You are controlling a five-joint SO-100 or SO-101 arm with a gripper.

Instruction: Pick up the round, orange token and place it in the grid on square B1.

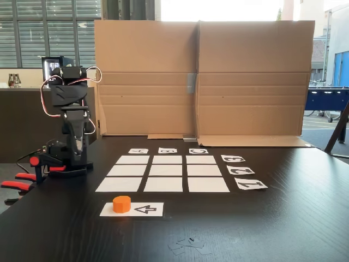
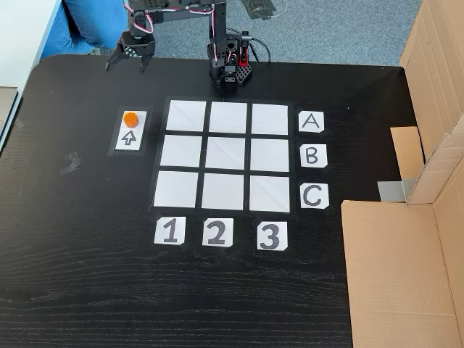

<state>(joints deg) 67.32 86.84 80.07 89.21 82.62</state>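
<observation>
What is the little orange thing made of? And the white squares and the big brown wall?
The orange token looks like matte plastic: even colour, no shine. The white squares of the grid look like paper: thin and flat, with faint creases. The brown wall looks like cardboard: dull tan, with fold lines and a taped seam.

A dark wood-grain table (image 1: 283, 218) stands before a tall folded brown cardboard screen (image 1: 218, 76). Behind it, slatted window blinds (image 1: 49, 27) admit bright daylight; grey-blue carpet floor (image 2: 341, 29) lies beyond.
</observation>
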